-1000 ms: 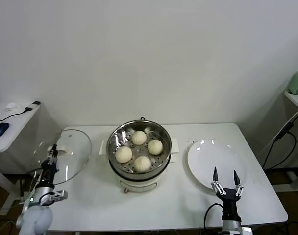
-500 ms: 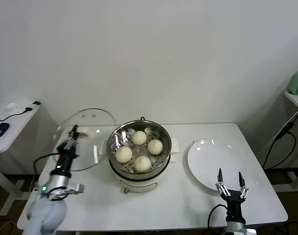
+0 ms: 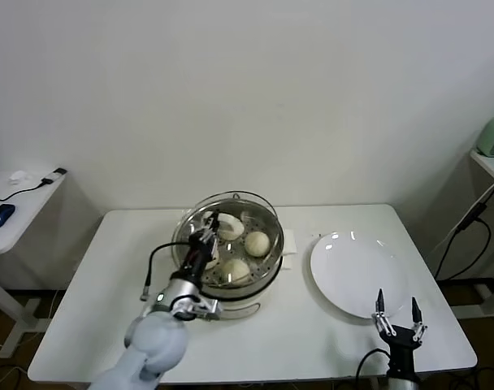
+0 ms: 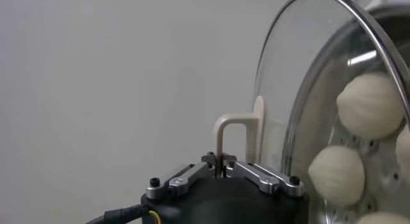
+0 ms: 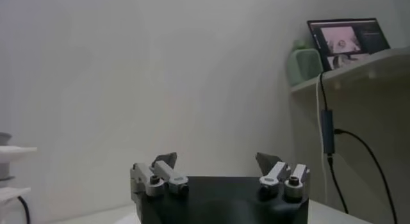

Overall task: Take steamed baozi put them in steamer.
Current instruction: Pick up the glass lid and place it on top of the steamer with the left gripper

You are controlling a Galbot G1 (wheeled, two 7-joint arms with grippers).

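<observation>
Lid (image 3: pixel 231 221) gripped by left pincer (image 4: pixel 219 172) covers steamer (image 3: pixel 267 272); open right pincer (image 3: pixel 399 314) near plate (image 3: pixel 353 268).

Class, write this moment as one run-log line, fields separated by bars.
left gripper: shut on glass lid handle, over steamer | baozi: four in steamer | right gripper: open, idle near white plate

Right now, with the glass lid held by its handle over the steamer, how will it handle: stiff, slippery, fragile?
Glass lid is probably rigid: its rim keeps a clean curve while tilted over the steamer. Likely fragile, being clear glass. It may swing or slip, since the left gripper pinches only the thin handle, at the centre of the wide disc.
</observation>
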